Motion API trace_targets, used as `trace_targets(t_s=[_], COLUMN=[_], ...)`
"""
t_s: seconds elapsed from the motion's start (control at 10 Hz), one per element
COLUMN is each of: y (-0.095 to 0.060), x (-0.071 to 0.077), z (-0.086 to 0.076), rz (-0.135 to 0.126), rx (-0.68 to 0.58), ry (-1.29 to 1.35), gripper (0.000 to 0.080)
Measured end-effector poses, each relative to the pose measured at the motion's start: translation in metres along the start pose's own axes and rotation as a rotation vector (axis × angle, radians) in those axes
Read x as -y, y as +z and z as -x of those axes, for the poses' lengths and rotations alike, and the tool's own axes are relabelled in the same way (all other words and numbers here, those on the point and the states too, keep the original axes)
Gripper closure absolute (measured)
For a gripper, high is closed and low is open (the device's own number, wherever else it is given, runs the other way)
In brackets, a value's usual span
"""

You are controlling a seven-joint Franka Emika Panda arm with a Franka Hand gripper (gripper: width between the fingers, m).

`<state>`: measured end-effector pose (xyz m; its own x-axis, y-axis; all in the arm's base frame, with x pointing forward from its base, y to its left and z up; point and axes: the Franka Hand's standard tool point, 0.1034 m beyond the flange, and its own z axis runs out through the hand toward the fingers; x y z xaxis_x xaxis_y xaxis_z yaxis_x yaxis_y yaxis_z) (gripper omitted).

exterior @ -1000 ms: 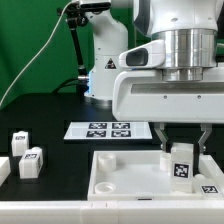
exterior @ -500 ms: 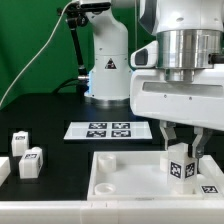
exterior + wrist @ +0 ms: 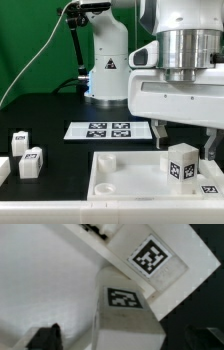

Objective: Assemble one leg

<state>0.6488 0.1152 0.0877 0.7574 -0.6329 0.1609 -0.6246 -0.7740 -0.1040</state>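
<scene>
The leg (image 3: 181, 164), a white post with a black-and-white tag, stands upright in the front corner of the large white tray-shaped piece (image 3: 125, 172) at the exterior view's right. My gripper (image 3: 187, 146) is right over it, open, with one finger on each side of the leg and a gap at each. In the wrist view the leg (image 3: 126, 308) rises between my two dark fingertips (image 3: 45, 337), which stand clear of it, with the tray's white floor (image 3: 40, 280) beside it.
Three more white tagged posts (image 3: 30, 160) sit on the black table at the exterior view's left. The marker board (image 3: 100, 130) lies behind the tray. A white robot base (image 3: 105, 70) stands at the back.
My gripper's fingers spread apart and let the leg go; it now stands on the tray on its own.
</scene>
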Motion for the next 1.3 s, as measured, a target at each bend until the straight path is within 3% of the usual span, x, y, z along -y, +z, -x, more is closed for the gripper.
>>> trace_targets(t_s=[0.4,1.1,1.2,1.3], y=[0.0004,0.0057,0.0058,0.0058], x=[-0.0037,-0.0043,-0.0044,-0.0044], z=[-0.0071,-0.0048,-0.0048,-0.0048], rz=[-0.001,0.016,0.016,0.016], rx=[-0.009,-0.013,-0.013,-0.013], ry=[-0.496,-0.913,-0.911,-0.911], gripper=[0.015,0.0162,0.0331,0.0331])
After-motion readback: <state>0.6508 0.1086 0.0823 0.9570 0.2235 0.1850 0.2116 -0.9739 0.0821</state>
